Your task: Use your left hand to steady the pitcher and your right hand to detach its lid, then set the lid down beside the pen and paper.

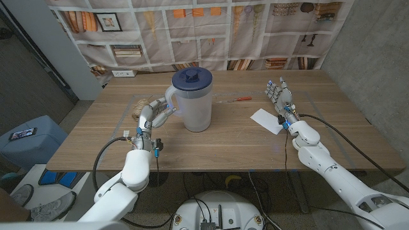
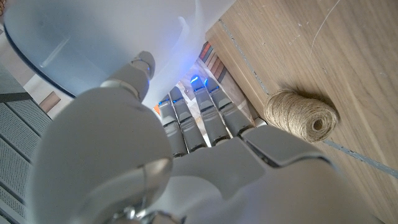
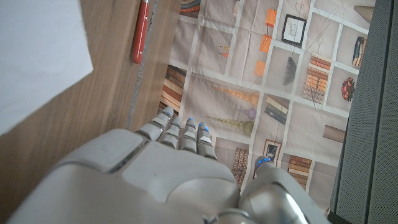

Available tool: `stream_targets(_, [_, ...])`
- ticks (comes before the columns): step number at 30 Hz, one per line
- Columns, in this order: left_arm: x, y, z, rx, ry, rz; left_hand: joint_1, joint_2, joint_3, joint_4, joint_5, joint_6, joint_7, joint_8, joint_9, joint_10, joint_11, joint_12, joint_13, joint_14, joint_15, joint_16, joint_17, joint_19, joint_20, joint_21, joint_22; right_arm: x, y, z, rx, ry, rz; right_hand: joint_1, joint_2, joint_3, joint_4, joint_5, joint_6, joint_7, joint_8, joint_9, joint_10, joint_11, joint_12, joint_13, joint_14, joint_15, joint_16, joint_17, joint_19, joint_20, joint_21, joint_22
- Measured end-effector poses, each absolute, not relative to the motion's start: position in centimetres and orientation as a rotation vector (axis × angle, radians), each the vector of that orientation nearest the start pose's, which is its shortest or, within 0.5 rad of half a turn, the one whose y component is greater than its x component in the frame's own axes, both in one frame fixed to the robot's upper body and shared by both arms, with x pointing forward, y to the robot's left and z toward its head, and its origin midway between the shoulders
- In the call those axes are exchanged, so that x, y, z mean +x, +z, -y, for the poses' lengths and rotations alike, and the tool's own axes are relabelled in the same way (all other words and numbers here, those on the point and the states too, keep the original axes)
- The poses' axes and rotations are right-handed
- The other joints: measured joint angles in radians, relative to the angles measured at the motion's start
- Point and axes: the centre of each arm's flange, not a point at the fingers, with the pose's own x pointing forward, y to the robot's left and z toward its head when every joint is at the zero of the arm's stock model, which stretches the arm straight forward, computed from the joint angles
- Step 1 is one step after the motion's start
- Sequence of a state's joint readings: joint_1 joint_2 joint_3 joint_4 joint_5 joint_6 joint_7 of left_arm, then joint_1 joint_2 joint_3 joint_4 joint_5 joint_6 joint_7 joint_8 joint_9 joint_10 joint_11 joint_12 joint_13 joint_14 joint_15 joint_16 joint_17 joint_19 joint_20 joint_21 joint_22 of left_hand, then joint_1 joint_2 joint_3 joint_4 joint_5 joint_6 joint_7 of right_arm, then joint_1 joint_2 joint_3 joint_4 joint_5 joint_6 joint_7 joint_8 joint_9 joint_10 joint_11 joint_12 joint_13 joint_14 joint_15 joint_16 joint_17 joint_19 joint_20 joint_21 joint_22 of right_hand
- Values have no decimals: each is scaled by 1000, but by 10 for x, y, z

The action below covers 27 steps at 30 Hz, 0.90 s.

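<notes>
Counter (image 1: 211,150): big, open wood all along the 6 o'clock edge and at 3 o'clock.

Pitcher (image 1: 193,102) stands upright near centre, slightly toward 11 o'clock, blue lid (image 1: 191,78) still seated.

Left robot hand (image 1: 155,114) is at the handle on the pitcher's 9 o'clock side, fingers curled toward it; can't tell if the grip is actually closed.

Right robot hand (image 1: 280,96) is well apart at 3 o'clock, fingers spread, holding nothing, just above the paper (image 1: 270,120).

Judgement:
- Firm up the left grip first.
- Bring the right hand over the lid from above and pull straight up so the pitcher doesn't tip.

Twine ball (image 2: 303,114) sits just behind the left hand. Red pen (image 1: 242,99) lies at 1 o'clock between pitcher and right hand; drop zone there is roomy, far edge close.
</notes>
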<state>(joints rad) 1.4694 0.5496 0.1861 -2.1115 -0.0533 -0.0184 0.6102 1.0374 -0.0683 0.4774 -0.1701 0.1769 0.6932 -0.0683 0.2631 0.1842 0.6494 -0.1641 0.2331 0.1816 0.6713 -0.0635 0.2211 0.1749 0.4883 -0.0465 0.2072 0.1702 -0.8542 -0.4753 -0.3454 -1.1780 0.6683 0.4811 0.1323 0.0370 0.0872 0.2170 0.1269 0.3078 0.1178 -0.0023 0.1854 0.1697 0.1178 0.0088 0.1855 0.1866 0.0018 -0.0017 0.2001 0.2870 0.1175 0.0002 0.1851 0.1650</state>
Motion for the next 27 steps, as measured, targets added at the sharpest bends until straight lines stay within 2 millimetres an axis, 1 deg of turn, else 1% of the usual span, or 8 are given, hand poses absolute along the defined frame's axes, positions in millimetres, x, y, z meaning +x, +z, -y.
stream_targets(4, [466, -80, -261, 244, 274, 688, 15, 15, -11, 0, 0, 40, 1, 3, 0, 37, -6, 4, 0, 32, -3, 8, 0, 4, -4, 0, 0, 649, -47, 309, 68, 216, 690, 0, 0, 0, 0, 0, 0, 0, 0, 0, 0, 0, 0, 0, 0, 0, 0, -4, 0, 0, 0, 0])
stream_targets(6, [465, -80, -261, 242, 278, 687, 18, 18, -19, 0, 0, 53, -2, 7, 0, 54, -9, 4, 0, 40, -8, 8, 0, 11, 0, 0, 0, 649, -46, 309, 68, 216, 690, 0, 0, 0, 0, 0, 0, 0, 0, 0, 0, 0, 0, 0, 0, 0, 0, -4, 0, 0, 0, 0])
stream_targets(12, [464, -81, -261, 234, 292, 685, 36, 36, -30, -2, 0, 92, 3, 7, 0, 93, -21, 4, 2, 73, -15, 8, 0, 27, -2, 4, 0, 650, -47, 308, 69, 215, 687, 0, 0, 0, 0, 0, 0, 0, 0, 0, 0, 0, 0, 0, 0, 0, 0, -4, 0, 0, 0, 0])
stream_targets(14, [464, -81, -261, 230, 295, 685, 42, 42, -36, 0, 0, 107, 3, 7, 4, 107, -14, 8, 3, 81, -15, 8, 0, 37, -1, 4, 0, 650, -47, 308, 68, 215, 686, 0, 0, 0, 0, 0, 4, 4, 0, 0, 0, 0, 0, 0, 0, 0, 0, -4, 0, 0, 0, 0])
stream_targets(17, [464, -81, -262, 228, 300, 685, 55, 55, -40, -4, 3, 144, 4, 8, 4, 144, -12, 8, 3, 118, -21, 12, 0, 50, -3, 4, 0, 651, -47, 308, 67, 216, 686, 0, 0, 0, 0, 0, 4, 4, 0, 0, 0, 0, 0, 0, 0, 0, 0, -4, 4, 4, 0, 0])
stream_targets(19, [464, -81, -262, 224, 302, 685, 66, 53, -40, -4, 5, 169, 8, 11, 4, 169, -13, 8, 3, 139, -28, 12, 0, 62, -4, 7, 0, 651, -47, 308, 65, 216, 686, 0, 0, -3, 3, 0, 4, 4, 0, 0, 0, 0, 0, 0, 0, 0, 0, -4, 4, 4, 0, 0])
stream_targets(23, [464, -80, -262, 215, 309, 687, 88, 64, -41, -6, 5, 197, 5, 15, 5, 198, -9, 11, 3, 165, -40, 12, -3, 66, -5, 7, 0, 651, -47, 307, 62, 214, 685, 0, 0, -4, 4, 0, 4, 4, 0, 0, 0, 0, 0, 0, 0, 0, 0, -9, 4, 4, 0, 0])
stream_targets(27, [465, -79, -262, 208, 311, 689, 98, 68, -42, -7, 4, 215, 8, 15, 2, 217, -11, 11, 2, 178, -42, 7, -3, 66, -5, 7, 0, 650, -46, 307, 60, 214, 686, 0, 0, -4, 4, 0, 4, 4, 0, 0, 0, 0, 0, 0, 0, 0, 0, -9, 4, 4, 0, 0])
